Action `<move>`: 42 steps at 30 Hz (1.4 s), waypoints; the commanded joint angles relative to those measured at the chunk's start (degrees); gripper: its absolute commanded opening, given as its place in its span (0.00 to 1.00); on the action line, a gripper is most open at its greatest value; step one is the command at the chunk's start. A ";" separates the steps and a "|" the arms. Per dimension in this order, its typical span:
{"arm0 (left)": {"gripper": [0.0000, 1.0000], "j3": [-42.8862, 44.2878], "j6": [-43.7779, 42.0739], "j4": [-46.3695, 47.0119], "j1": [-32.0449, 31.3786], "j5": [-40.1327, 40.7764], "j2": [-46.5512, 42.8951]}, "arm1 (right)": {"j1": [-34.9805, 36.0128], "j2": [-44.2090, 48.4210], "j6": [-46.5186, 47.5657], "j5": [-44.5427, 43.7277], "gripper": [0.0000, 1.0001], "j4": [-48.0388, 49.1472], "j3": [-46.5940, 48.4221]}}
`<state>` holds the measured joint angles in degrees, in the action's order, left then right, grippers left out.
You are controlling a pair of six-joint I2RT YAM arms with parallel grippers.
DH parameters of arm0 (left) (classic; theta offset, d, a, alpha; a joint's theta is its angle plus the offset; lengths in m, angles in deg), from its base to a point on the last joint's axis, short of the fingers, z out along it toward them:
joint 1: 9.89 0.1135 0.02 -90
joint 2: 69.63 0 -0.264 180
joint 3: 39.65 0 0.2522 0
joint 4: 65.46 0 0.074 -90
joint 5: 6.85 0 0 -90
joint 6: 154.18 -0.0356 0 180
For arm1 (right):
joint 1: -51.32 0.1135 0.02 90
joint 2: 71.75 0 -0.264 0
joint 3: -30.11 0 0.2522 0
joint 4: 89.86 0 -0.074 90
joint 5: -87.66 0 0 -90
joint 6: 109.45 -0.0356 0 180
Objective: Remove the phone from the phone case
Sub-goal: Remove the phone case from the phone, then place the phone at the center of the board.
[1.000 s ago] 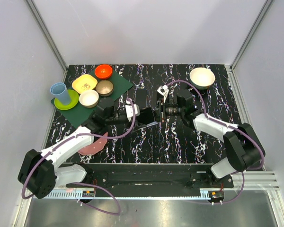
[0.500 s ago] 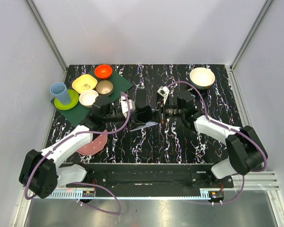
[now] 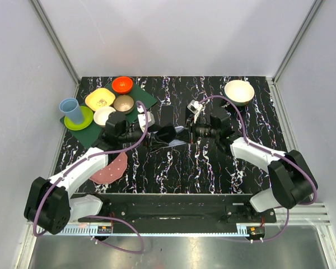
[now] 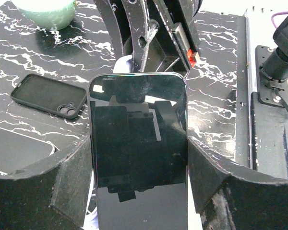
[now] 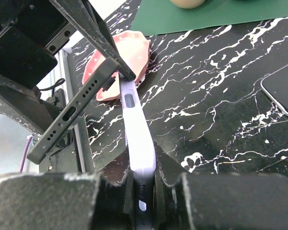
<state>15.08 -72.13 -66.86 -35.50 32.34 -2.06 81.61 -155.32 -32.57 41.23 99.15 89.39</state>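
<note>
While aloft, phone (image 4: 138,143) lengthwise toward lilac case (image 5: 137,139).

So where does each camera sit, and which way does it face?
Top external: fixed above and behind the arms, looking down on the table; both arms show whole.
Left wrist: mounted on that wrist, looking past its own fingers at the phone they clamp.
Right wrist: mounted on that wrist, looking along the lilac case that its fingers pinch.
Shared: both wrist views show the phone.

L jaws prob. gripping; R jaws pinched.
</note>
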 commanded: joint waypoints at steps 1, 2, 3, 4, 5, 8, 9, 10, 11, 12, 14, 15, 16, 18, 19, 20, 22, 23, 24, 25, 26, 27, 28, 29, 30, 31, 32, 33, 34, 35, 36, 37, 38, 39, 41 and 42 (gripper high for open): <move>0.00 0.16 0.74 3.29 0.12 3.51 -1.21 | 0.13 1.57 -1.02 -5.50 0.00 1.50 2.47; 0.00 0.25 0.65 2.94 0.12 5.96 -1.04 | -0.13 1.13 -1.11 -7.86 0.00 0.97 3.17; 0.00 0.51 0.74 2.58 0.12 7.11 -0.95 | -0.40 1.04 -1.37 -8.85 0.00 0.71 3.44; 0.00 0.60 0.82 2.32 0.12 9.39 -0.86 | -0.84 0.95 -2.16 -9.64 0.00 0.70 3.52; 0.00 0.60 0.56 2.32 0.12 10.37 -0.77 | -1.19 0.78 -2.43 -11.30 0.00 0.70 3.70; 0.00 0.51 0.91 2.05 0.12 13.97 -0.86 | -3.03 1.39 -3.75 -14.73 0.00 0.79 3.61; 0.00 0.43 0.91 2.05 0.12 14.68 -0.77 | -4.08 1.74 -3.84 -15.61 0.00 0.70 3.61; 0.00 0.51 1.09 1.97 0.12 16.16 -0.77 | -4.53 2.53 -3.84 -16.41 0.00 0.70 3.53; 0.00 0.51 1.87 2.05 0.12 16.70 -0.51 | -4.88 2.97 -3.66 -17.81 0.00 0.62 3.44; 0.00 0.60 2.14 1.88 0.12 17.14 -0.34 | -5.40 3.41 -3.58 -18.34 0.00 0.53 3.44; 0.00 0.86 3.54 1.44 0.12 18.37 0.19 | -6.55 4.81 -3.40 -19.66 0.00 0.26 3.44; 0.00 1.30 3.99 0.74 0.12 18.37 0.54 | -6.90 5.26 -3.31 -19.84 0.00 -0.08 3.44; 0.00 1.57 4.42 0.13 0.12 18.55 1.24 | -7.86 6.04 -3.14 -19.84 0.00 -0.26 3.53; 0.00 2.53 7.68 -1.10 0.12 20.30 1.95 | -8.57 7.01 -2.70 -20.10 0.00 -0.79 3.61; 0.00 2.97 9.68 -1.81 0.12 22.05 2.82 | -9.27 7.80 -2.52 -20.19 0.00 -1.14 3.70; 0.00 3.50 12.31 -2.51 -0.14 23.63 3.26 | -9.62 8.16 -2.35 -20.37 0.00 -1.23 4.05; 0.00 5.78 14.00 -6.54 -0.85 30.37 4.93 | -10.24 9.38 -1.82 -20.46 0.00 -1.93 4.23; 0.00 7.61 14.88 -9.95 -1.89 32.59 5.64 | -10.85 9.65 -1.82 -20.63 0.00 -2.02 4.49; 0.00 8.42 15.41 -11.38 -2.51 34.96 6.25 | -11.12 9.92 -1.38 -20.72 0.00 -2.37 4.67; 0.00 8.86 15.85 -12.09 -2.87 37.77 7.30 | -11.47 10.53 -1.29 -21.07 0.00 -2.37 4.76; 0.00 8.95 17.77 -12.27 -3.48 38.76 7.66 | -12.08 10.79 -1.38 -21.07 0.00 -2.37 4.84; 0.00 8.52 19.27 -12.27 -3.92 40.24 7.92 | -12.52 10.97 -1.38 -21.25 0.00 -2.29 4.93; 0.00 8.25 20.50 -12.27 -4.62 44.44 8.45 | -12.79 11.41 -1.38 -21.25 0.00 -2.29 5.19; 0.00 7.99 22.78 -12.27 -5.85 46.65 8.80 | -13.14 11.59 -1.38 -21.42 0.00 -2.20 5.20; 0.00 8.07 24.10 -13.49 -6.56 49.29 9.33 | -13.84 11.94 -1.81 -21.51 0.00 -1.94 5.20; 0.00 8.33 25.33 -14.29 -7.00 52.27 10.73 | -14.11 12.37 -1.90 -21.51 0.00 -1.76 5.11; 0.00 8.86 27.70 -15.60 -7.09 52.30 11.70 | -14.46 12.55 -2.08 -21.51 0.00 -1.67 5.19; 0.00 9.04 28.85 -16.05 -7.09 52.47 12.49 | -15.16 12.90 -2.52 -21.51 0.00 -1.41 5.11; 0.00 9.13 29.82 -16.23 -7.09 52.56 14.06 | -15.43 13.43 -2.61 -21.42 0.00 -1.23 4.93; 0.00 9.21 31.74 -16.40 -7.09 52.65 14.78 | -15.78 13.69 -2.78 -21.42 0.00 -0.88 4.85; 0.00 9.13 32.98 -16.40 -7.18 53.09 16.17 | -16.30 13.96 -3.13 -21.34 0.00 -0.79 4.76; 0.00 9.13 34.12 -16.40 -7.18 53.53 16.88 | -16.48 14.40 -3.31 -21.07 0.00 -0.62 4.58; 0.00 9.04 35.88 -16.32 -7.26 54.14 17.59 | -16.66 14.66 -3.75 -20.98 0.00 -0.53 4.49; 0.00 9.13 36.59 -16.49 -7.35 55.02 18.81 | -16.83 14.84 -4.01 -20.81 0.00 -0.35 4.41; 0.00 9.83 38.17 -17.62 -7.35 56.95 20.22 | -17.27 15.37 -4.36 -20.37 0.00 -0.09 4.23; 0.00 10.35 38.70 -18.42 -7.35 57.65 21.71 | -17.19 15.63 -4.45 -20.28 0.00 0.09 4.14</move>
<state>21.40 -39.65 -85.64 -42.69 84.43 17.61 64.91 -142.16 -35.83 20.82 95.74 91.99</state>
